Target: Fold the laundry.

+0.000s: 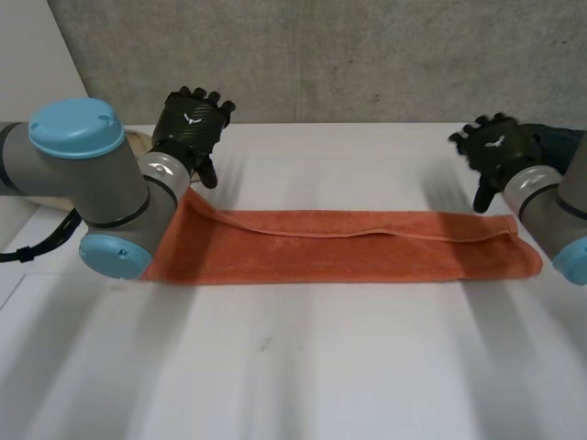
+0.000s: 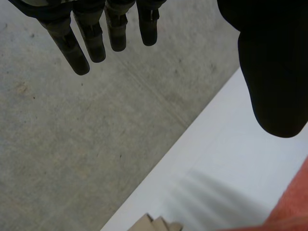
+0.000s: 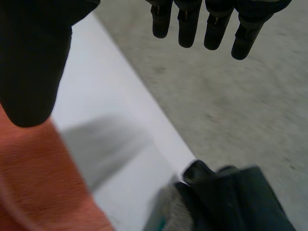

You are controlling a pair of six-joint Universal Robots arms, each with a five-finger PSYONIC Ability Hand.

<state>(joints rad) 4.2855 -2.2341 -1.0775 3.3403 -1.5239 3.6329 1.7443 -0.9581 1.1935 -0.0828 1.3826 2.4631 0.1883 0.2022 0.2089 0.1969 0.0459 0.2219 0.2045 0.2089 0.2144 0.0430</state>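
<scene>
Both arms are thick grey tubes with rounded joints closed by light-blue caps (image 1: 76, 126). The left arm (image 1: 101, 188) shows two of them, the right arm (image 1: 550, 215) one. A silver cuff (image 1: 165, 170) joins each arm to a black hand. The left hand (image 1: 191, 128) and right hand (image 1: 495, 151) each carry a small white mark (image 1: 194, 117) on the back. Their fingers (image 2: 91, 41) are slim, ridged rods, and the thumb (image 2: 272, 72) is broad and rounded.

Table (image 1: 321, 367) is lit brightly but unevenly, with broad bands of shadow. In the wrist views the left hand (image 2: 272, 62) and right hand (image 3: 33, 57) are rendered as near-black silhouettes against paler grey concrete (image 2: 72, 144).
</scene>
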